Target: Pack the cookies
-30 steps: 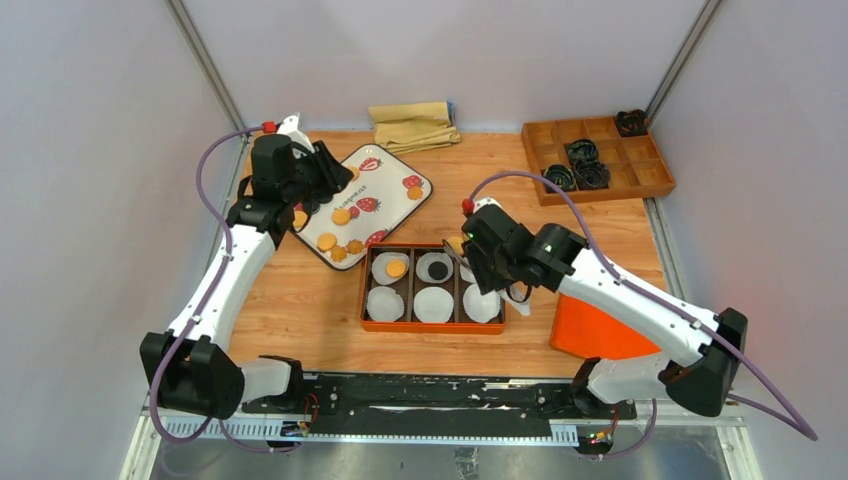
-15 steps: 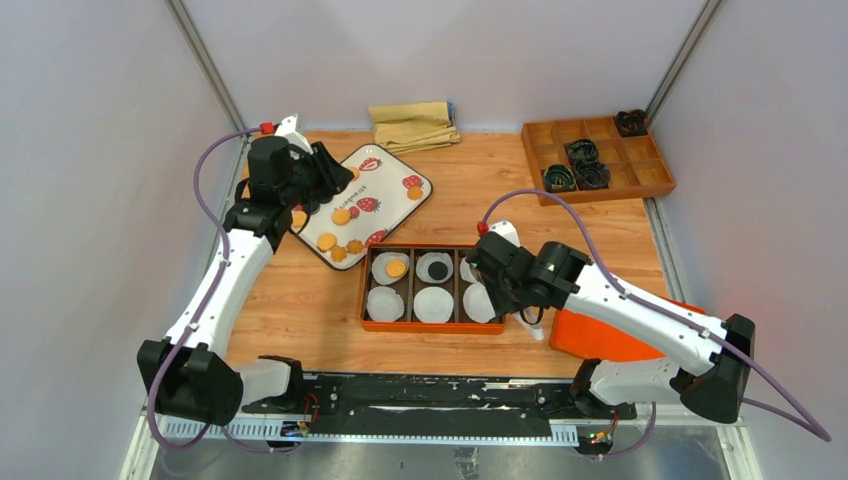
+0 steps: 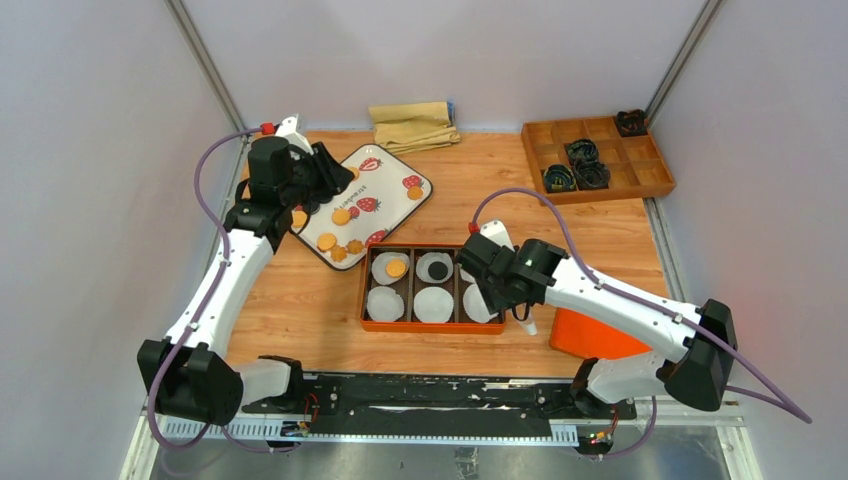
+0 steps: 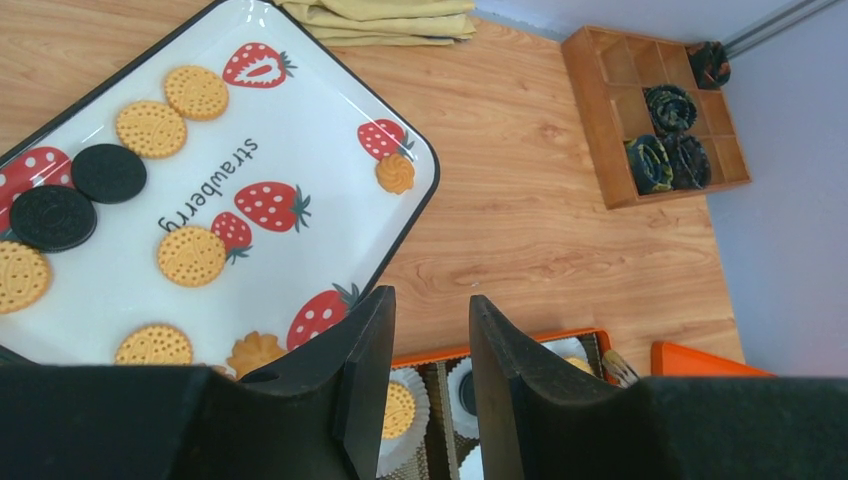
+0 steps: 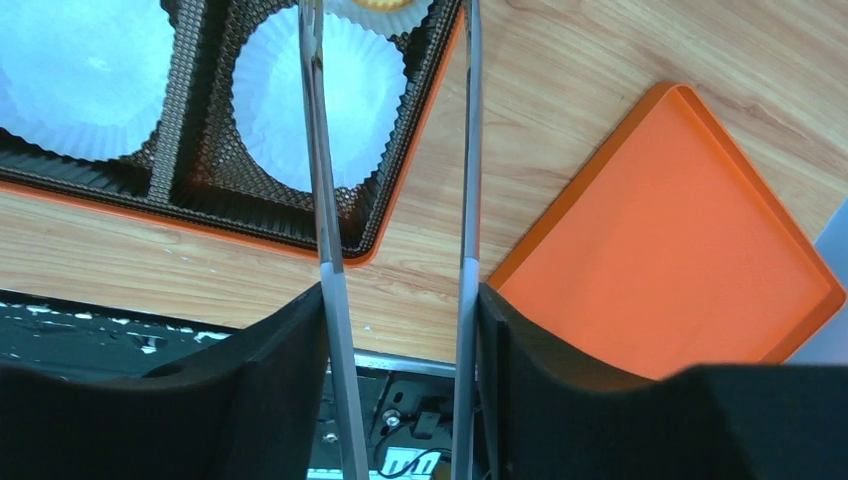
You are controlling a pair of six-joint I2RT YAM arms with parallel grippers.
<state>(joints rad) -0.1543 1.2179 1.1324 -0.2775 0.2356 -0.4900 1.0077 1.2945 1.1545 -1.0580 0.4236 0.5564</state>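
Note:
Several golden cookies (image 4: 190,255) and two black cookies (image 4: 108,172) lie on the strawberry plate (image 3: 385,185) at the back left. My left gripper (image 4: 430,295) hovers open above the plate's back left edge with nothing between its fingers. The orange box (image 3: 432,325) holds white paper cups; one has a golden cookie (image 3: 396,268), one a black cookie (image 3: 437,269). My right gripper (image 5: 398,290) holds metal tongs (image 5: 315,150), over the box's right end above an empty cup (image 5: 320,95). A third cookie (image 5: 385,3) peeks in behind. The tongs' tips are out of view.
An orange lid (image 3: 600,335) lies right of the box near the front edge. A wooden compartment tray (image 3: 600,155) with dark items sits at the back right. A folded beige cloth (image 3: 412,125) lies at the back centre.
My right arm has drawn back toward the front, carrying the tongs from the box's back right cup to over the front right cup. The left arm has hardly moved.

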